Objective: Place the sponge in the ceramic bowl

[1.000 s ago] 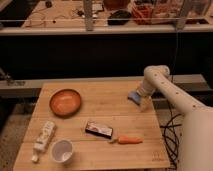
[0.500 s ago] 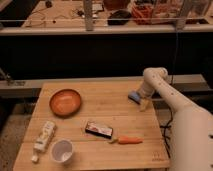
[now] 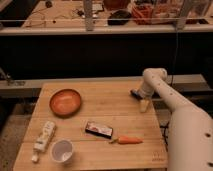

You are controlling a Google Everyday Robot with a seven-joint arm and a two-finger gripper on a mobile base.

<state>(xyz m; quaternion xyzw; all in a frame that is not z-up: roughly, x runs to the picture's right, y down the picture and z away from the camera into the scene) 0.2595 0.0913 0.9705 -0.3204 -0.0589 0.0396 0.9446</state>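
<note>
Wooden table (image 3: 107, 107): gripper (image 3: 144, 104) near 3 o'clock edge, partly open and closing; sponge (image 3: 135, 93) just beside it at 10 o'clock; ceramic bowl (image 3: 65, 102) well apart.

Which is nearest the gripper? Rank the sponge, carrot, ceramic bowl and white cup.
The gripper is at the table's right edge.
1. sponge, just beside it
2. carrot, front right
3. ceramic bowl, left side
4. white cup, front-left corner

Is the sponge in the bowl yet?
No: the sponge is beside the gripper at far right, well apart from the bowl on the left.
</note>
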